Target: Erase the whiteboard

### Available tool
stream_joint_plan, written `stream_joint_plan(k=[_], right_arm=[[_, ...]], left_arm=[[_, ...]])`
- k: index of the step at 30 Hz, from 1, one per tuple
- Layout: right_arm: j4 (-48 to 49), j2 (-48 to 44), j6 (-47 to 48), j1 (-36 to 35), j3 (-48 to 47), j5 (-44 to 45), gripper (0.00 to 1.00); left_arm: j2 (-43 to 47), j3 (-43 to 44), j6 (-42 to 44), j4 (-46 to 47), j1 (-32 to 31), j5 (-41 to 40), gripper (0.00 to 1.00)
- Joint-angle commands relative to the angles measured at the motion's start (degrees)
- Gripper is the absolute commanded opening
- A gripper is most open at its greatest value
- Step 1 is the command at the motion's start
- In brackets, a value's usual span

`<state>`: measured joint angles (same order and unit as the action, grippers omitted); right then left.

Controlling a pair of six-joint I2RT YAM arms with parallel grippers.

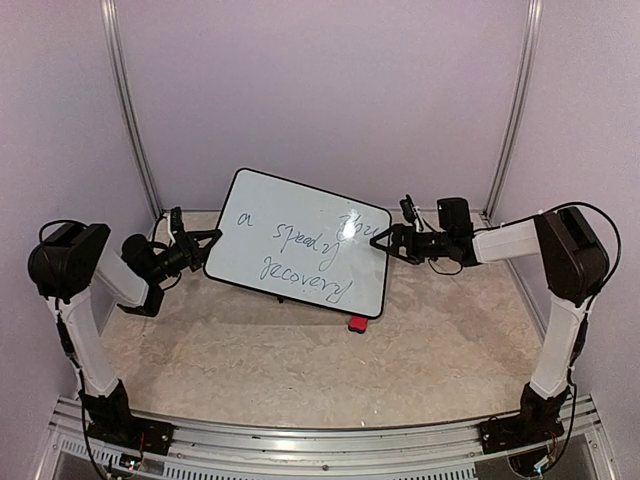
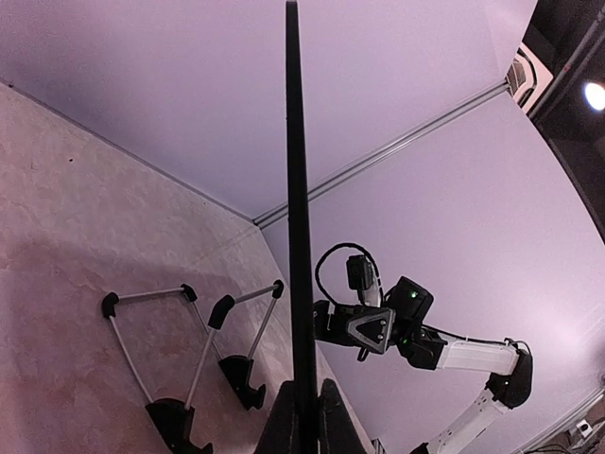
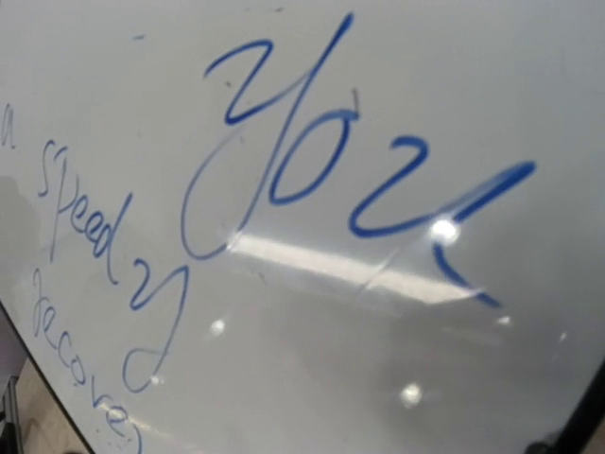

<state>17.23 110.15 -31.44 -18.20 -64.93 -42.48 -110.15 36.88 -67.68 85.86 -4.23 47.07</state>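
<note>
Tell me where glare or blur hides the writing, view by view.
Top view: a glare spot on the whiteboard washes out the upper-right word. Right wrist view: a glare streak runs under "You"; letters soft yet readable. Left wrist view: whiteboard seen edge-on, no writing shown; a lamp flares at top right.

The whiteboard (image 2: 295, 189) shows edge-on as a thin black line running up the middle of the frame, its lower end pinched between the dark fingers of the left gripper (image 2: 305, 416). Left of it, a stand of thin metal rods with black joints (image 2: 189, 350) rests on the marbled tabletop (image 2: 66, 236). On the other side, the right arm (image 2: 463, 355) reaches in with the right gripper (image 2: 364, 328) near the board.
</note>
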Motion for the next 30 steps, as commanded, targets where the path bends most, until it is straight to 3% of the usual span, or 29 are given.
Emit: stream_joint_plan(k=[1, 10, 19, 30], right_arm=[[3.6, 0.3, -1.5, 0.5, 2.7, -0.7, 0.99], [1.9, -7.8, 0.4, 0.5, 8.7, 5.6, 0.99], [5.8, 0.0, -2.0, 0.5, 5.6, 1.2, 0.99], [7.2, 2.6, -2.5, -2.4, -1.6, -4.3, 0.99]], left_arm=[[2.6, 0.6, 3.2, 20.2, -0.3, 0.2, 0.0], [2.3, 0.8, 2.9, 20.2, -0.2, 0.3, 0.0], [2.2, 1.1, 2.7, 20.2, -0.2, 0.6, 0.0], [2.0, 1.7, 2.6, 20.2, -0.6, 1.2, 0.0]])
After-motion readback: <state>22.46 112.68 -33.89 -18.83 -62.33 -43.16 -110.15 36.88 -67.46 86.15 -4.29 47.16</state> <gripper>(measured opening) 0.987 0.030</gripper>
